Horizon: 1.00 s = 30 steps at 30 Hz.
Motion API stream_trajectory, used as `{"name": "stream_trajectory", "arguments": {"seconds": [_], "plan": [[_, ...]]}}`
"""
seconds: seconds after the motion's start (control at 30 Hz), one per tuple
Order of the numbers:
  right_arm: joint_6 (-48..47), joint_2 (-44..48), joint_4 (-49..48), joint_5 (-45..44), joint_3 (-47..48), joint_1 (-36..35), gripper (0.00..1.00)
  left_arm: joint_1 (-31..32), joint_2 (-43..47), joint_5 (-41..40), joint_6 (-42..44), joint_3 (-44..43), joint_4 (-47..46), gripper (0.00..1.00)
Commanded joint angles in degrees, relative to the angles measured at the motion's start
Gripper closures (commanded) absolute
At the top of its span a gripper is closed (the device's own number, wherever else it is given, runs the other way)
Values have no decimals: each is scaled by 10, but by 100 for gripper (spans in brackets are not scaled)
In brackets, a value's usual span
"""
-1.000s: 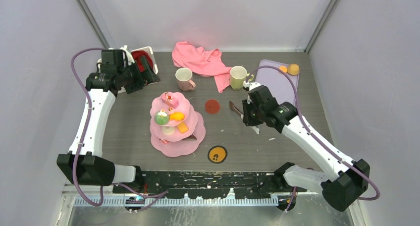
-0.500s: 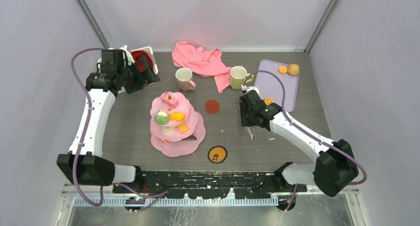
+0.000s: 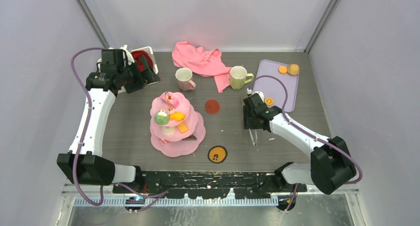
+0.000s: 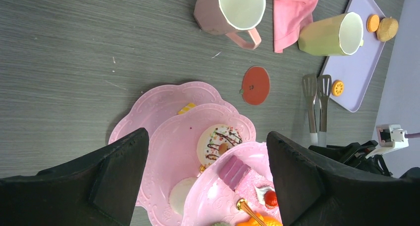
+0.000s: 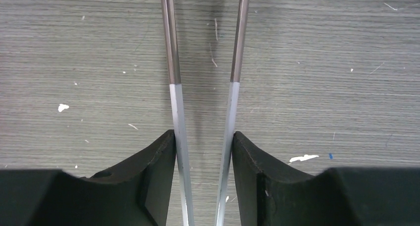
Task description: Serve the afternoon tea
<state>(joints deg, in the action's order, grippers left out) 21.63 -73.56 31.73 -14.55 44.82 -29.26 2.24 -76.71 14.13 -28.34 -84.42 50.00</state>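
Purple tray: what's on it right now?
On the tray: an orange cookie, a tan bun and an orange slice. The right arm and its cable cover the tray's near-left corner.

Grey wood-grain table [image 3: 126, 137], plain pale walls [image 3: 208, 13]

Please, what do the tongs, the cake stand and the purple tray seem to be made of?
Tongs: probably metal, thin grey arms with dull sheen; the paler handle part could be plastic.
Cake stand: likely glossy plastic, maybe glazed ceramic; smooth pink scalloped rim with moulded relief.
Purple tray: seemingly matte plastic; even lilac, rounded rim, no glare.
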Motion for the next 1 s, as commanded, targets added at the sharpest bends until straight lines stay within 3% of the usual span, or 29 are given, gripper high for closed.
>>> {"name": "stream_trajectory", "arguments": {"seconds": [0.0, 0.3, 0.57, 0.97], "plan": [[6, 7, -29, -20, -7, 20, 50, -3, 2, 5, -2, -24, -12, 12], [-12, -38, -66, 15, -20, 46, 45, -2, 3, 5, -1, -22, -12, 12], [-14, -36, -61, 5, -11, 51, 31, -2, 9, -2, 5, -20, -7, 12], [-62, -18, -58, -7, 112, 51, 18, -2, 14, 6, -1, -18, -12, 12]]}}
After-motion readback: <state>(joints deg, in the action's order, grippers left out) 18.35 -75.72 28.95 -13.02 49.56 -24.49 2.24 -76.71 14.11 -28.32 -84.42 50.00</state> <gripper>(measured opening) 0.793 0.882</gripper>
